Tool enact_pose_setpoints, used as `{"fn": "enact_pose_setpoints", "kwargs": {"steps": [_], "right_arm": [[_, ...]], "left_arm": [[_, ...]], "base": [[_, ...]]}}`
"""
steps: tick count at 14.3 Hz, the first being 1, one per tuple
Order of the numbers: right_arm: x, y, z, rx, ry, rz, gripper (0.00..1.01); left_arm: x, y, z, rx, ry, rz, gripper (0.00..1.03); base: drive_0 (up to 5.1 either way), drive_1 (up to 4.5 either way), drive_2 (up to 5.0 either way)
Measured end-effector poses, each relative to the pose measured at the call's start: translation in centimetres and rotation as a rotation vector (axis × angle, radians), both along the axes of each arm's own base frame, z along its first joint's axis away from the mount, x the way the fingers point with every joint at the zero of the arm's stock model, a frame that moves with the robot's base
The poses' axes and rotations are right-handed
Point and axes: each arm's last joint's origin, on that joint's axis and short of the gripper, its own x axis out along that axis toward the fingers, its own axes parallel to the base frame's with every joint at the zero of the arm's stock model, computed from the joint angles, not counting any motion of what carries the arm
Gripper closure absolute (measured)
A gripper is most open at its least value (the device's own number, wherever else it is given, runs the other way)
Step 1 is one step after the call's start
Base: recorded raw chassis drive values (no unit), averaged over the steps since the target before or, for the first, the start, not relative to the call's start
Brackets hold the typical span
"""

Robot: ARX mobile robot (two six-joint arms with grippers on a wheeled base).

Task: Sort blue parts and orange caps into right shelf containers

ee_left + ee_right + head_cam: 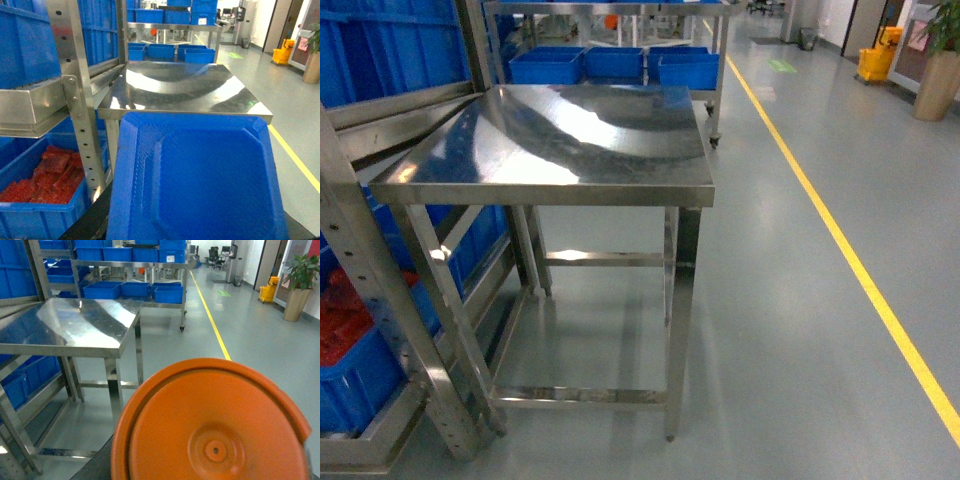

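Blue part (200,180) fills the left wrist view and an orange cap (210,425) fills the right wrist view – each presumably held at its gripper, though no jaws show, so I cannot tell their grip. Beyond stands a bare steel table (580,140); blue containers (615,62) sit on a far rack. Judging from this, both pieces await delivery – no sorting is visibly finished.
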Motion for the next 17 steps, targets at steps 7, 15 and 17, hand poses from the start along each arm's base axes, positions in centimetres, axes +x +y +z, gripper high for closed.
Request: {"fn": "enact_pose_setpoints", "kwargs": {"steps": [7, 15, 17], "right_arm": [[0.0, 0.0, 0.0, 0.0, 0.0, 0.0, 0.57], [0.0, 0.0, -0.02, 0.0, 0.002, 0.0, 0.57], [0.0, 0.0, -0.03, 0.0, 0.003, 0.0, 0.57]], "left_arm": [[0.0, 0.0, -0.04, 0.0, 0.004, 0.0, 0.59], [0.0, 0.0, -0.04, 0.0, 0.004, 0.001, 0.59], [0.0, 0.0, -0.04, 0.0, 0.005, 0.0, 0.59]], "base": [[-4.9, 2.07, 2.8], [-4.9, 2.47, 2.5], [-5.0, 2.39, 2.4]]}}
